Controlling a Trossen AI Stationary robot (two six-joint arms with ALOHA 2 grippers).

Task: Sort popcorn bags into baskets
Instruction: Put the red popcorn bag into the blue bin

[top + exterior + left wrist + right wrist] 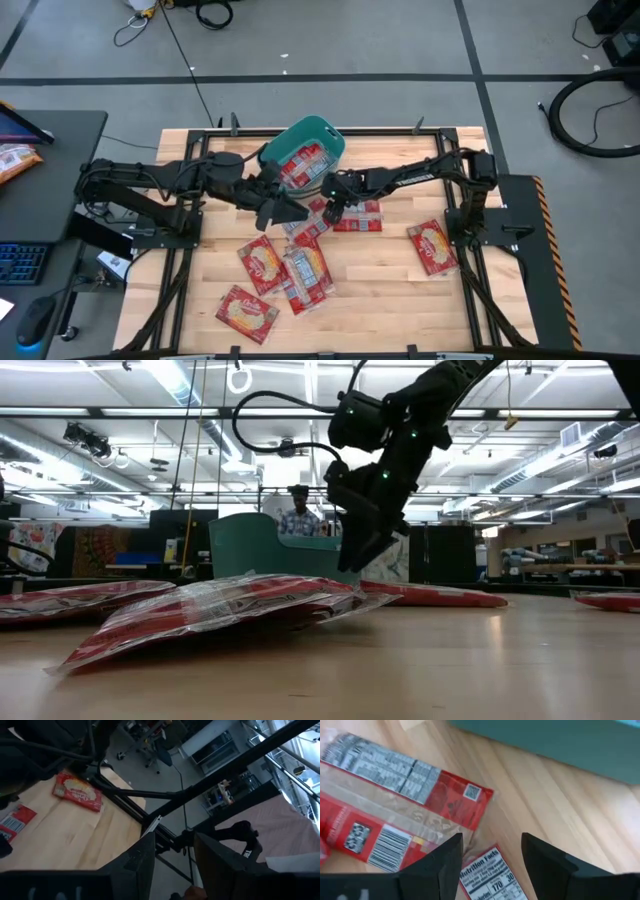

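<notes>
Right gripper (331, 213), jaws apart, hovers over popcorn bags (300, 262) beside the basket (325, 129), needs lowering to grab one; left jaws part open.

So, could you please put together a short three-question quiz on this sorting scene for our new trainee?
1. True or false: the teal tub already holds at least one popcorn bag.
2. The right gripper hovers: A) over the bags beside the tub, B) inside the tub, C) off the table.
3. Fill in: seen from above, the lone bag far from the pile lies on the table's ____ side.

Key:
1. True; red packets show inside it.
2. A; its fingers stand apart above a bag with a nutrition label, gripping nothing.
3. Right, near the right arm's base.
</notes>
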